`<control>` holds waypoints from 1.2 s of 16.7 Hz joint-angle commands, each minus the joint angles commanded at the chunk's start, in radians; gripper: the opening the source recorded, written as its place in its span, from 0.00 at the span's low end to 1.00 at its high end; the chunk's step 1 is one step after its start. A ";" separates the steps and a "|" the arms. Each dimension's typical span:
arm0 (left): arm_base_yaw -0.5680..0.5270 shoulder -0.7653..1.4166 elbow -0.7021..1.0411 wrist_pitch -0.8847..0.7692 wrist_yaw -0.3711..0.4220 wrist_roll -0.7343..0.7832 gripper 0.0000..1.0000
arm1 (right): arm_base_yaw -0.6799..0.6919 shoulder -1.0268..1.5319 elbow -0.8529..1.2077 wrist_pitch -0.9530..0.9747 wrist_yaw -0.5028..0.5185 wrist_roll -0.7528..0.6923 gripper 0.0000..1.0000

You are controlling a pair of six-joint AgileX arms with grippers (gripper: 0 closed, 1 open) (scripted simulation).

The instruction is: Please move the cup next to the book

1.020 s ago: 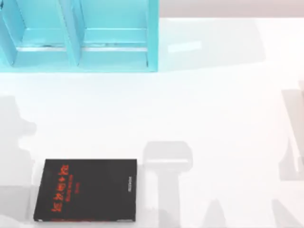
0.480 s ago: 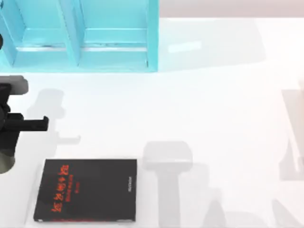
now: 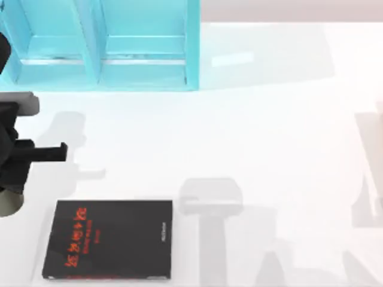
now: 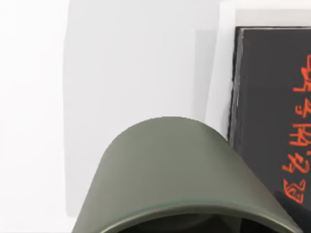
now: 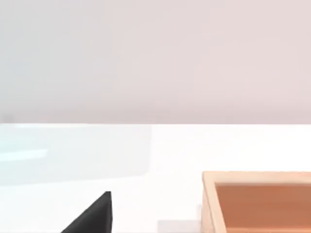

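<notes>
The left arm reaches in over the worktop from the left edge of the top view, and the cup hangs at its end, a pale grey-beige disc partly under the black wrist, just off the far-left corner of the book. The left gripper itself is hidden by the arm and cup, so I cannot tell from these pictures how its fingers sit; the cup riding with the arm suggests it is being carried, but that is a judgement.

In the left wrist view the cup looms close below the camera: a smooth, matte, rounded wall with a thick rolled rim and a dark opening. The book lies just past it, apart from the cup, a short edge toward the cup. The placing makes sense for the task, since the bare strip of worktop left of the book is the nearest free spot beside it.

The book is flat, clearly oblong, with a matte black cover, red-orange characters and a small white line of text. It lies near the front left of the glossy white worktop. A turquoise shelf unit stands at the far left.

The right arm is parked off to the right; its wrist view takes in a wooden tray with a pale rim.
</notes>
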 joint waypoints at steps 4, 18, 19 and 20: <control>0.008 0.019 -0.054 0.072 0.001 0.008 0.00 | 0.000 0.000 0.000 0.000 0.000 0.000 1.00; 0.027 0.072 -0.191 0.271 0.001 0.031 0.30 | 0.000 0.000 0.000 0.000 0.000 0.000 1.00; 0.027 0.072 -0.191 0.271 0.001 0.031 0.38 | 0.000 0.000 0.000 0.000 0.000 0.000 1.00; 0.027 0.072 -0.191 0.271 0.001 0.031 0.45 | 0.000 0.000 0.000 0.000 0.000 0.000 1.00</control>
